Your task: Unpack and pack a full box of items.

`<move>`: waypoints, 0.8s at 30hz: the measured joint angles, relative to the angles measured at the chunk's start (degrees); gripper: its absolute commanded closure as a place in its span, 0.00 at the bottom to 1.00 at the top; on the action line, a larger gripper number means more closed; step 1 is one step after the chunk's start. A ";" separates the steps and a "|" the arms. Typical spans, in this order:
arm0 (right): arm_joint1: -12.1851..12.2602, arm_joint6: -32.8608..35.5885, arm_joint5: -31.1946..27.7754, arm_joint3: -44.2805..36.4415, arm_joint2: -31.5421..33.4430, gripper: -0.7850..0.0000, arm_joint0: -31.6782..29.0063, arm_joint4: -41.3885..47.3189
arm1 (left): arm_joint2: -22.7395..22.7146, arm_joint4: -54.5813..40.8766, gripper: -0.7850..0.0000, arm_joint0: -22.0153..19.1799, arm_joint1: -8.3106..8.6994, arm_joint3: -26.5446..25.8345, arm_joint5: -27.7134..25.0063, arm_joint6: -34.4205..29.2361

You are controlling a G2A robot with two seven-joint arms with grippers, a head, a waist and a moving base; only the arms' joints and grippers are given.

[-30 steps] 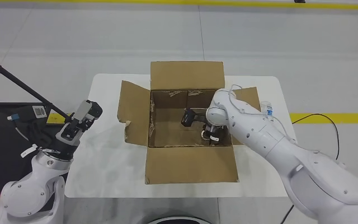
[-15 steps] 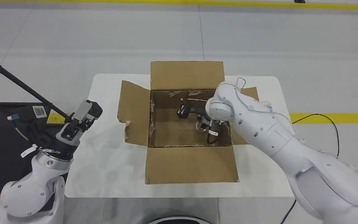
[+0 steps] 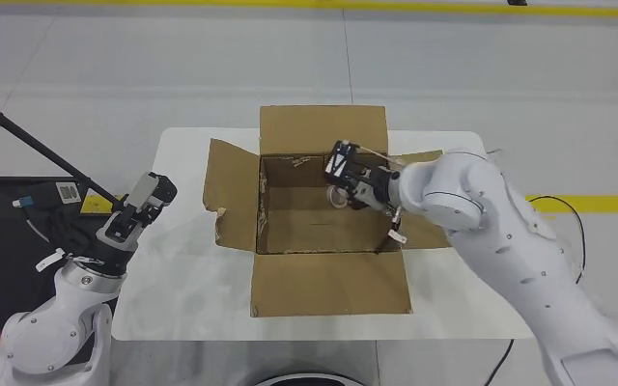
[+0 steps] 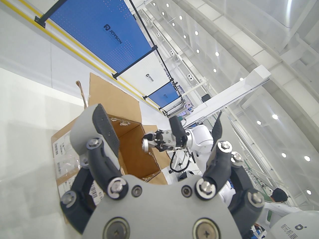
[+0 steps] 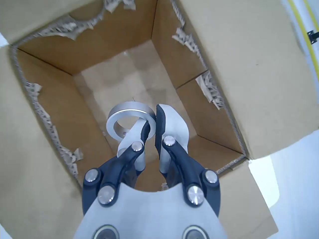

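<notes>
An open cardboard box (image 3: pixel 328 280) stands in the middle of the white table, flaps spread outward. My right gripper (image 5: pixel 150 126) is shut on the rim of a silver metal ring (image 5: pixel 129 121), held above the box's bare floor (image 5: pixel 119 75). From above, the right gripper (image 3: pixel 340 188) and the ring (image 3: pixel 337 197) hang over the far right part of the box opening. The same ring (image 4: pixel 144 145) shows over the box rim in the left wrist view. My left gripper (image 4: pixel 159 123) is open with nothing in it, near the table's left edge (image 3: pixel 154 193).
The box's torn flaps (image 3: pixel 230 198) stick out on all sides. A black stand and cables (image 3: pixel 43 207) sit off the table to the left. Bare table (image 3: pixel 183 280) lies left of the box and a strip to its right (image 3: pixel 462 289).
My right gripper has risen from deep inside the box toward its far rim, carrying the ring up. The left arm has kept still.
</notes>
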 measured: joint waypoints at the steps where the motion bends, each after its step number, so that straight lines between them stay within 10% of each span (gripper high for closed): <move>1: 0.67 -1.37 -0.60 -1.82 2.37 1.00 -1.98 0.51 | 0.00 0.00 0.00 0.00 0.00 0.00 0.00 0.00; 13: 5.21 -21.28 -12.36 -12.68 26.75 1.00 -23.91 6.21 | 0.00 0.00 0.00 0.00 0.00 0.00 0.00 0.00; 24: 6.87 -15.27 -5.51 -19.42 36.88 1.00 -31.83 3.59 | 0.00 0.00 0.00 0.00 0.00 0.00 0.00 0.00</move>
